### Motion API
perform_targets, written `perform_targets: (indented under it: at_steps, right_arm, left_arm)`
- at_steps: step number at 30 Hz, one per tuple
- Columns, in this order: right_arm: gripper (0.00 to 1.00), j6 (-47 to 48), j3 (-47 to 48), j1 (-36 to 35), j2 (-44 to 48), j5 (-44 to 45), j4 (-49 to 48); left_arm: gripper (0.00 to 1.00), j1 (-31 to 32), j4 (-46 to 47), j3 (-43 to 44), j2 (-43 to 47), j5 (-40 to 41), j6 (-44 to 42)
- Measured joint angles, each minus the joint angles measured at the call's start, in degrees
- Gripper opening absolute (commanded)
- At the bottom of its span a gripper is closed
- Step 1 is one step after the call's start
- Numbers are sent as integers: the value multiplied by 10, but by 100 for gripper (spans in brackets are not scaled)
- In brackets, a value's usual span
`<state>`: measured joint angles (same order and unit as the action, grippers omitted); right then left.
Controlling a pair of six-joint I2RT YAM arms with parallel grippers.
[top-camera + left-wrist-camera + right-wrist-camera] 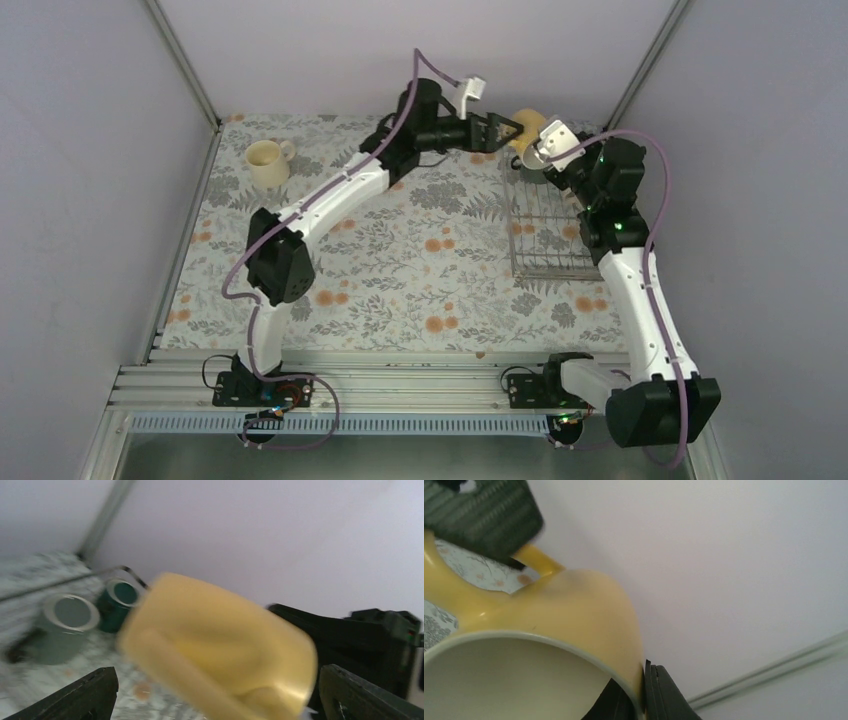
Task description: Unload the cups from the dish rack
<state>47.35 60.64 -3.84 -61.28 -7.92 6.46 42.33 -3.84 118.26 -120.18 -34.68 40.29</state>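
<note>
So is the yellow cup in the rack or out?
Out. The right hand holds the yellow cup by its rim, up in the air above the dish rack.

Yellow mug [220, 645]: is filling the centre, tilted and blurred, handle facing the camera.
Left gripper [220, 692]: its fingers [85, 695] are standing wide apart at 7 and 5 o'clock, flanking the mug.
Grey mug [65, 627]: is sitting at 9 o'clock, teal mug [117, 605] just beside it.
</note>
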Motion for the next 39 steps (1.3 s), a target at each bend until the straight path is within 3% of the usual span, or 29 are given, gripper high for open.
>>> perform_targets:
  at_steps: [9,13,18,21,23,32,39]
  right_arm:
    - [3,-54,178,-3,-124,-70,118]
    - [3,-70,302,-7,-217,-101,187]
    - [3,-71,555,-41,-392,-110,327]
    - [3,-64,727,-81,-511,-98,408]
    - [3,-53,794,-119,-569,-75,444]
    - [3,-4,755,-279,-686,-1,518]
    - [3,32,756,-302,-739,41,551]
  left_arm:
    - [100,-140,-75,-20,54,20,-134]
    - [100,-185,-83,-123,131,38,-210]
    - [100,-216,-85,-241,263,130,-353]
    - [100,-224,-77,-258,331,181,-440]
    - [100,-231,-69,-270,376,205,-504]
    - [100,-331,-83,-369,513,221,-739]
    - [100,-367,-187,-415,528,193,-849]
